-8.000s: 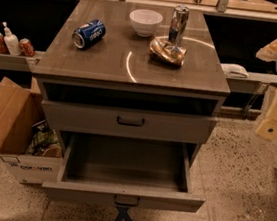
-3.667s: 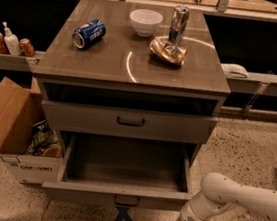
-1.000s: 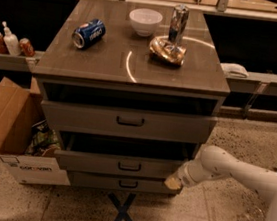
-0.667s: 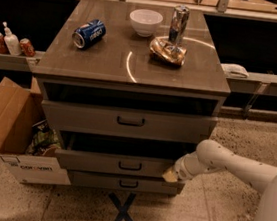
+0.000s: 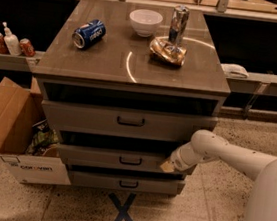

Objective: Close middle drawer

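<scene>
The middle drawer point(image 5: 122, 159) is the second of three grey-brown fronts on the cabinet, with a small dark pull handle point(image 5: 130, 160) at its centre. It stands partly open, with a broad dark gap showing above its front. My gripper point(image 5: 168, 165) is at the end of the white arm point(image 5: 224, 153) that comes in from the lower right. It rests against the right end of the middle drawer's front. The top drawer point(image 5: 127, 121) sits above and the lowest drawer point(image 5: 125, 183) below.
On the cabinet top point(image 5: 110, 53) lie a blue can point(image 5: 89, 33) on its side, a white bowl point(image 5: 145, 21), a tall silver can point(image 5: 178, 25) and a crumpled bag point(image 5: 167, 51). An open cardboard box point(image 5: 10, 132) stands at the left. A blue tape X point(image 5: 123, 214) marks the floor.
The middle drawer has gone from wide open to partly open. My arm came in from the lower right and has pressed the drawer front inward.
</scene>
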`<move>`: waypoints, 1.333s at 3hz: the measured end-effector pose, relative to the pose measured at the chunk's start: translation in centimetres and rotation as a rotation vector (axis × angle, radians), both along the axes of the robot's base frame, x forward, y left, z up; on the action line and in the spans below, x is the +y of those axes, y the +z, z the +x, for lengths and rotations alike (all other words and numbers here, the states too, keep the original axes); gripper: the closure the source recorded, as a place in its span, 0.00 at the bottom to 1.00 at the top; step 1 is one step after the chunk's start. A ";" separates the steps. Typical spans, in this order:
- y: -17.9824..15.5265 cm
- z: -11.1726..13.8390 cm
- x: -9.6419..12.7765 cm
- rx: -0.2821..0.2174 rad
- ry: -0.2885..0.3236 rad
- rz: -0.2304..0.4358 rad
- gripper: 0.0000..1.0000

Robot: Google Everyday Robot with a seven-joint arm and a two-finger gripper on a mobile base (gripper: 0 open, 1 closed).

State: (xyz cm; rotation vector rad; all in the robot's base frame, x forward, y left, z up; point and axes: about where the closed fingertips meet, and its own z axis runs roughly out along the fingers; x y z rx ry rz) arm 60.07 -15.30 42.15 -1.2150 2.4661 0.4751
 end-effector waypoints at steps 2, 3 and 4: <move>2.0 -1.0 0.0 -0.006 -0.028 -0.017 1.00; 2.2 -3.9 -0.4 0.016 -0.030 -0.018 1.00; 4.0 -8.0 -0.7 0.034 0.015 0.010 1.00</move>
